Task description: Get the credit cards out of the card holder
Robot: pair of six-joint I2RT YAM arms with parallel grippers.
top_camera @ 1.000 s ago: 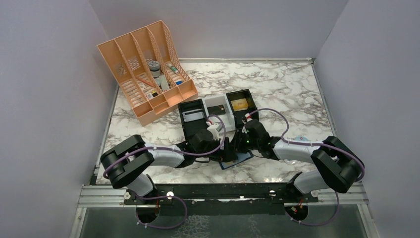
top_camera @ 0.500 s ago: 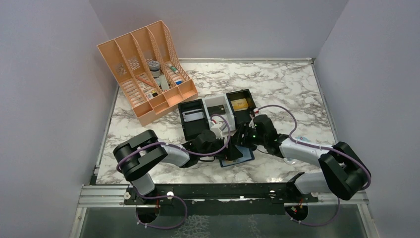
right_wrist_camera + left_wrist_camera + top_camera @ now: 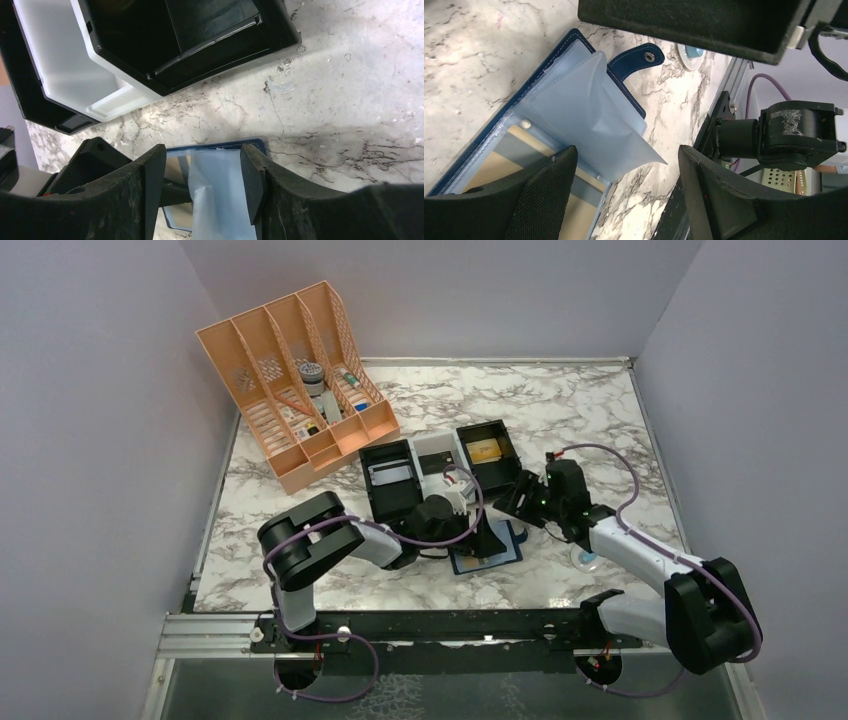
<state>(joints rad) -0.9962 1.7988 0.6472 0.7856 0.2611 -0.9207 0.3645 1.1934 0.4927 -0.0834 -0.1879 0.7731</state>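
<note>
Table: we see marble running wall to wall. Its far and right stretches lie bare, and the near edge ends at a metal rail.
File rack: orange and slotted, in the far left corner, well apart from both grippers.
Box trays: three stand in a row, black, white, black. The right wrist view shows only a narrow strip of bare marble between their near walls and the wallet's far edge.
Tray content: a gold-tan flat piece lies in the right-hand black tray.
Card holder: it lies open and flat on the marble just nearer than the trays, between the two arms. One pale blue-grey pocket leaf stands up, and its corner is free.
Left gripper: released, fingers spread wide over the open pockets and holding nothing.
Right gripper: only partly open. We see the raised leaf between its fingers, with nothing gripped.
Credit card: tan, inside a clear pocket of the holder.
Strap tab: it lies flat past the holder's edge, near a small round disc.
</note>
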